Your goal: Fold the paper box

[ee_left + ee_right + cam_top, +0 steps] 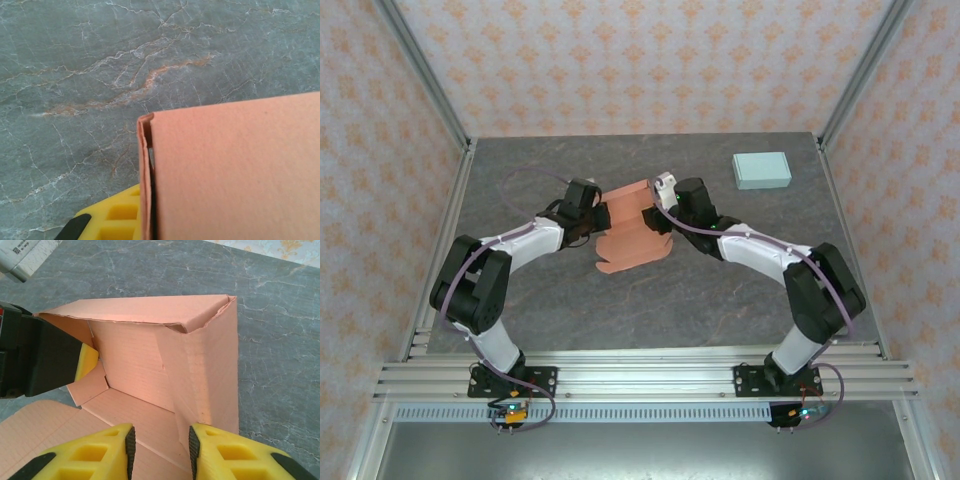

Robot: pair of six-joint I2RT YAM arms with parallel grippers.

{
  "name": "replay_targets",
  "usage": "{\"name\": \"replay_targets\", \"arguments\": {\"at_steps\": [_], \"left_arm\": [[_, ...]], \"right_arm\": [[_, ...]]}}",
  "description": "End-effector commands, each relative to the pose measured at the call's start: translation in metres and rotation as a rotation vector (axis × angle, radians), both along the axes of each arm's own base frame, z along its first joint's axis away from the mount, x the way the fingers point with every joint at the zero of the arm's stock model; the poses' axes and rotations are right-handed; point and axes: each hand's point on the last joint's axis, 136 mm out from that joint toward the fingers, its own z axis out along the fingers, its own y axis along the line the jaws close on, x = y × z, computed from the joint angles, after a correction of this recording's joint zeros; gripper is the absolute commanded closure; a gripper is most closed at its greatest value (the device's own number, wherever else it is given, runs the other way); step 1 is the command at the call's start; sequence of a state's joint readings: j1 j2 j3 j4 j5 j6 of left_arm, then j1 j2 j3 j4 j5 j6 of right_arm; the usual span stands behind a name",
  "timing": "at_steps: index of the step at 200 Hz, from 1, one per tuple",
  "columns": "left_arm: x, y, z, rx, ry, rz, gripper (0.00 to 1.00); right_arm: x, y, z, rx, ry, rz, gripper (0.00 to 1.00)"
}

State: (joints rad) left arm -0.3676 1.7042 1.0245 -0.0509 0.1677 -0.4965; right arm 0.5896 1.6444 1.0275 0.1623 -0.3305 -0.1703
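Note:
The salmon paper box sits half-formed at mid-table, its back and side walls raised and a flat panel spread toward me. My left gripper is shut on the box's left wall. One yellow finger shows outside that wall, and the other is hidden behind the panel. In the right wrist view the left gripper's yellow finger shows at the left wall. My right gripper hovers open at the box's right side. The box floor and the foot of the right wall show between and beyond its pads.
A pale green closed box rests at the back right of the grey marble table. Aluminium frame posts and patterned walls ring the table on three sides.

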Motion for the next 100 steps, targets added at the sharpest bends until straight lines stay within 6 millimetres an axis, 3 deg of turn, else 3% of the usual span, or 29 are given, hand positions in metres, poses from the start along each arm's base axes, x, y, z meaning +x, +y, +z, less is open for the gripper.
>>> {"name": "replay_targets", "arguments": {"at_steps": [1, 100], "left_arm": [[-0.002, -0.012, 0.021, 0.002, -0.035, -0.024, 1.00], [-0.024, -0.018, 0.016, 0.024, -0.010, 0.146, 1.00]], "right_arm": [[0.018, 0.001, 0.010, 0.002, -0.060, -0.039, 0.64], [0.056, -0.027, 0.002, -0.083, -0.243, -0.393, 0.65]]}}
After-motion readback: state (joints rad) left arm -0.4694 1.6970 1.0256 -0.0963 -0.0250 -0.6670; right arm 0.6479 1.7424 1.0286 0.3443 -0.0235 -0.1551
